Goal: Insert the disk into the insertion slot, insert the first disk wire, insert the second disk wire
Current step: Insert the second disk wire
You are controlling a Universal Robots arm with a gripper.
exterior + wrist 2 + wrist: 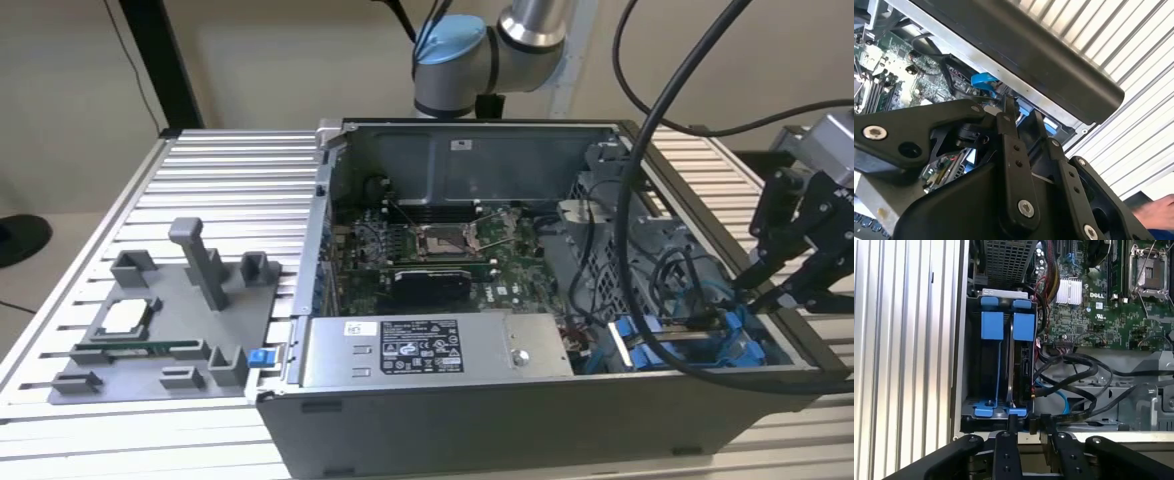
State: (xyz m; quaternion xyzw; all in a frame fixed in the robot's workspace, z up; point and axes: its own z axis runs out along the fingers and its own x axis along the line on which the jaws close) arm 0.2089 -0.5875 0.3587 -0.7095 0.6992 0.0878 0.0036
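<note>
Disk (1023, 347) | flat, blue-framed, edge-up in grey metal insertion slot (970, 360) | black end effector (1027, 422) narrow, empty

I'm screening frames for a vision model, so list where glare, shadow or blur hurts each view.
Exterior view: even light, slight glare on the silver power-supply box, and the gripper reads as a dark silhouette. Second wrist view: the black linkage is close and soft, with a blurred hand at the corner. First wrist view: the insertion slot is sharp but shadowed inside.
</note>
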